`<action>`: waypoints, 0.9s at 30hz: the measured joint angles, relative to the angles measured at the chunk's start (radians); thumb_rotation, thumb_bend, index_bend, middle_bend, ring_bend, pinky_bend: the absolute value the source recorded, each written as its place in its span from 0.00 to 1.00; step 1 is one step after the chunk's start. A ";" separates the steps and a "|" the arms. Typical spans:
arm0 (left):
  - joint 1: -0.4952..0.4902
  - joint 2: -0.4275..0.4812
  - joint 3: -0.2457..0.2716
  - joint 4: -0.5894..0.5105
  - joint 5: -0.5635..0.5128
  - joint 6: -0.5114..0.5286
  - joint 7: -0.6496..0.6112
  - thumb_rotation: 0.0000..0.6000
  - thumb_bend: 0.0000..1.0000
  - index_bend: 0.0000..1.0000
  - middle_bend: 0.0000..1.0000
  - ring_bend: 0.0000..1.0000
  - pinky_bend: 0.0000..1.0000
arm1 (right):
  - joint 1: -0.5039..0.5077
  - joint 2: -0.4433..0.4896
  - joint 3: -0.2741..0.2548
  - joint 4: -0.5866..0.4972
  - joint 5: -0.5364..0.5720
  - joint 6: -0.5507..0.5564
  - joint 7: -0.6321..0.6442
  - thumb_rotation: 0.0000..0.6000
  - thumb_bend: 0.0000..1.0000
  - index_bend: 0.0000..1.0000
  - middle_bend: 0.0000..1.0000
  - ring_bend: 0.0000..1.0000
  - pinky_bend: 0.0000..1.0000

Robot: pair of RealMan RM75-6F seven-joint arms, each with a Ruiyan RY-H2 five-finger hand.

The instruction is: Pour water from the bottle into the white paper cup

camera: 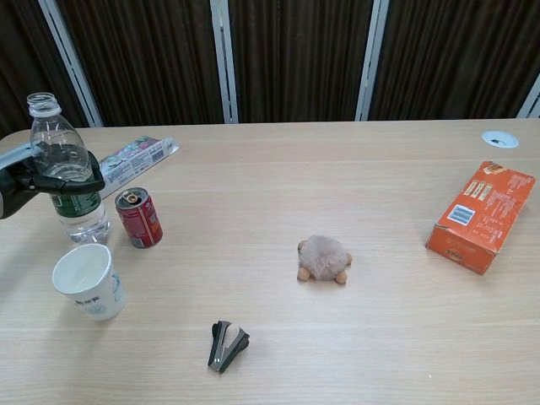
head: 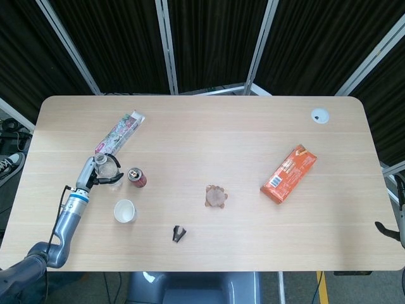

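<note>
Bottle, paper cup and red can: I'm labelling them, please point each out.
bottle (camera: 78, 205), chest view, on its green label.
white paper cup (camera: 94, 295), chest view, on its outer wall.
red can (camera: 142, 224), chest view, on its side.
</note>
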 measured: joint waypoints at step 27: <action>0.026 0.025 0.043 -0.010 0.069 0.061 0.076 1.00 0.00 0.05 0.05 0.03 0.12 | 0.000 -0.001 -0.002 0.003 -0.014 0.009 0.010 1.00 0.00 0.00 0.00 0.00 0.00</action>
